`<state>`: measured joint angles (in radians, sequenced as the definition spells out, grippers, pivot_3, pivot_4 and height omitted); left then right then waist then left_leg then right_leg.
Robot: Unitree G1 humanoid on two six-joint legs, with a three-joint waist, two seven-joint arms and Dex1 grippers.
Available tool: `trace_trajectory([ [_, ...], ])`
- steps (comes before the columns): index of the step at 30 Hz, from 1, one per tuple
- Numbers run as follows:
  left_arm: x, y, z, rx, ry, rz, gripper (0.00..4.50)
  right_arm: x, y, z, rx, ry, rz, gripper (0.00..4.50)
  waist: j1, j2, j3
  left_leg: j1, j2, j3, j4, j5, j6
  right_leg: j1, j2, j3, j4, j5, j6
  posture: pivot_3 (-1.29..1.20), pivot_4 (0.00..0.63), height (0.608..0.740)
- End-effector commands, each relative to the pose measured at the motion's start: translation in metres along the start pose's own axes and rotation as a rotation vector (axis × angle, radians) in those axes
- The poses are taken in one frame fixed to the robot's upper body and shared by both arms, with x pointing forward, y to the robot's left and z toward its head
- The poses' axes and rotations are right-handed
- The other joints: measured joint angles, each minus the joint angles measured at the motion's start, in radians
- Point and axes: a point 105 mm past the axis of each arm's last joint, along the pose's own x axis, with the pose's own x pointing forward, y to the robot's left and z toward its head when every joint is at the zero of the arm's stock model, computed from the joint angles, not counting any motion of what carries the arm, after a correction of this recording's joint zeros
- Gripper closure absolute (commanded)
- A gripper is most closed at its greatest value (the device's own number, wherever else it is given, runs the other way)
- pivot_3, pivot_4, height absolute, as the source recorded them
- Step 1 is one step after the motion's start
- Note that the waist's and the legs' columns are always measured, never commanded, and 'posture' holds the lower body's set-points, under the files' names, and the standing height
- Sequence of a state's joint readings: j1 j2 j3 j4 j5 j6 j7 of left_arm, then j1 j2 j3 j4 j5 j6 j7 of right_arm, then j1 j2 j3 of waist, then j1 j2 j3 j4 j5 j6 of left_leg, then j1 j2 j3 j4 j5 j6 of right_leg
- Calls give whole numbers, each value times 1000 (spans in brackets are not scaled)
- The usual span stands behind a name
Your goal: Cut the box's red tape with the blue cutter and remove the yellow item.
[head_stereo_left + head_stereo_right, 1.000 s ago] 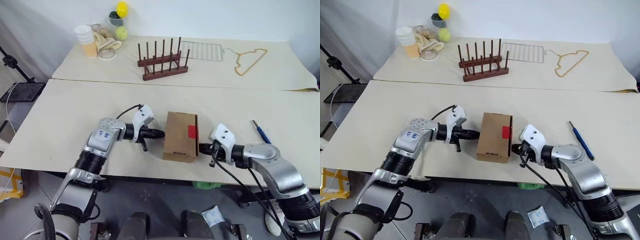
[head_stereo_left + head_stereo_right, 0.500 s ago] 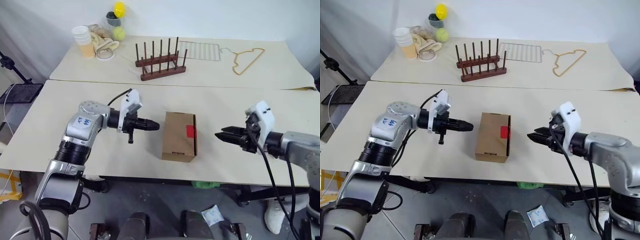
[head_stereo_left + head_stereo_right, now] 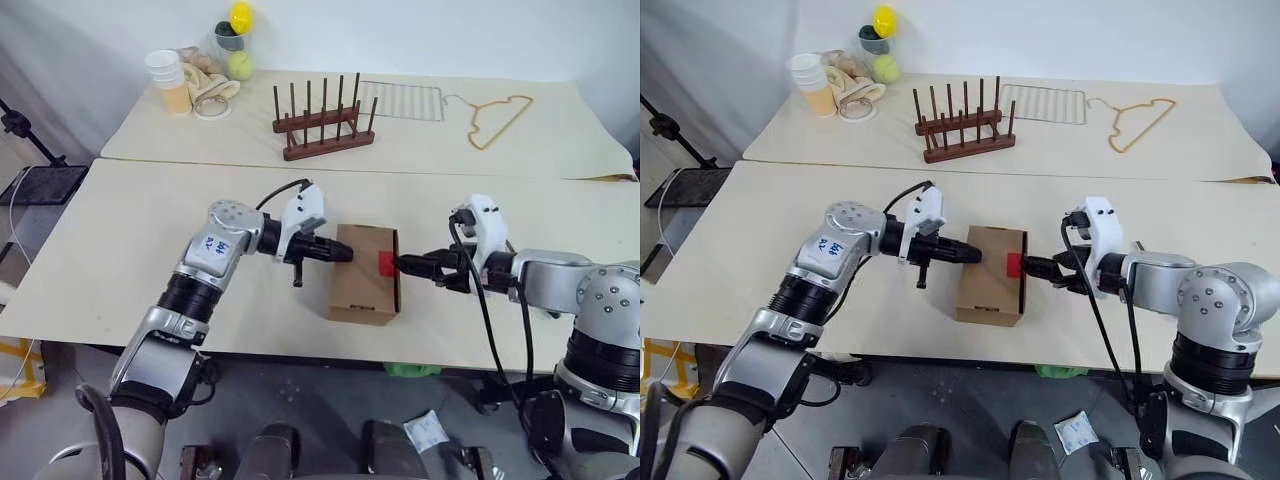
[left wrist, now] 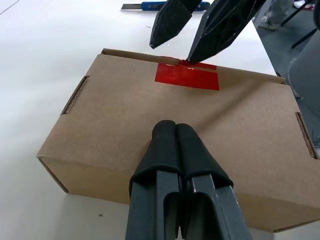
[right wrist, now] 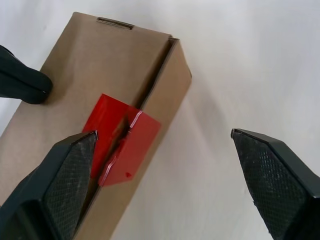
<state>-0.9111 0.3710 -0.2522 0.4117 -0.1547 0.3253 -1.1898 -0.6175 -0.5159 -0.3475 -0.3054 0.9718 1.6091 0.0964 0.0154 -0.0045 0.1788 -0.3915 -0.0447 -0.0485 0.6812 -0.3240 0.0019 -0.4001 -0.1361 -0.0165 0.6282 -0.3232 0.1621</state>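
Indoors, pale table (image 3: 130,230), white wall (image 3: 420,30)

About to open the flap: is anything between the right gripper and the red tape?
Nothing visible. The open right gripper sits right at the red tape, already split along the box seam. The shut left gripper rests on the box top.

Very little lettering is on show here. The one marked thing is a small white sticker (image 3: 213,246) on the silver forearm of the left arm, on the left of the near table; it carries a few blue handwritten strokes, too small and slanted to read. The box (image 3: 364,272), the red tape (image 3: 385,262) on it and the stack of cups (image 3: 172,80) at the far left bear no print that I can see.
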Motion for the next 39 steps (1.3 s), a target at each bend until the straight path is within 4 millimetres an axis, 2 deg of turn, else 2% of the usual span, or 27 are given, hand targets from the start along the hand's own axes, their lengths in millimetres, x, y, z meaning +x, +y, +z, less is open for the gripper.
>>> trace_trajectory([
  [1,3,-3,-4,0,9,-8,4500,-3,1,-1,-10,5,-10,20,0,0,0,0,0,0,0,0,0,0,0,0,0,0,0,0,150,740],
  [13,0,-7,-18,-38,60,-9,4500,-14,-18,-18,-3,98,-87,20,1,0,0,1,2,0,0,0,0,1,0,0,0,0,0,0,150,740],
  [18,2,-8,-19,-32,63,-8,4500,-9,-14,-16,-8,98,-84,20,1,0,0,1,3,0,0,0,1,3,0,0,-1,0,0,0,150,740],
  [23,5,-3,-14,29,93,29,4500,4,-1,-7,-35,91,-61,20,0,0,0,2,4,0,0,0,1,3,0,0,0,0,0,0,150,740],
  [26,6,-6,-14,44,114,19,4500,6,-1,-9,-47,110,-82,20,0,0,0,2,4,0,1,0,1,3,0,0,0,0,0,0,150,740],
  [30,5,-8,-16,39,132,17,4500,4,-7,-13,-69,139,-121,20,-2,1,-1,2,4,0,1,0,1,3,1,0,0,0,0,0,150,740],
  [39,2,-9,-38,1,215,48,4500,-15,-36,-25,-198,239,-306,20,5,0,-1,2,4,0,1,-1,2,4,1,0,-2,0,0,0,150,740],
])
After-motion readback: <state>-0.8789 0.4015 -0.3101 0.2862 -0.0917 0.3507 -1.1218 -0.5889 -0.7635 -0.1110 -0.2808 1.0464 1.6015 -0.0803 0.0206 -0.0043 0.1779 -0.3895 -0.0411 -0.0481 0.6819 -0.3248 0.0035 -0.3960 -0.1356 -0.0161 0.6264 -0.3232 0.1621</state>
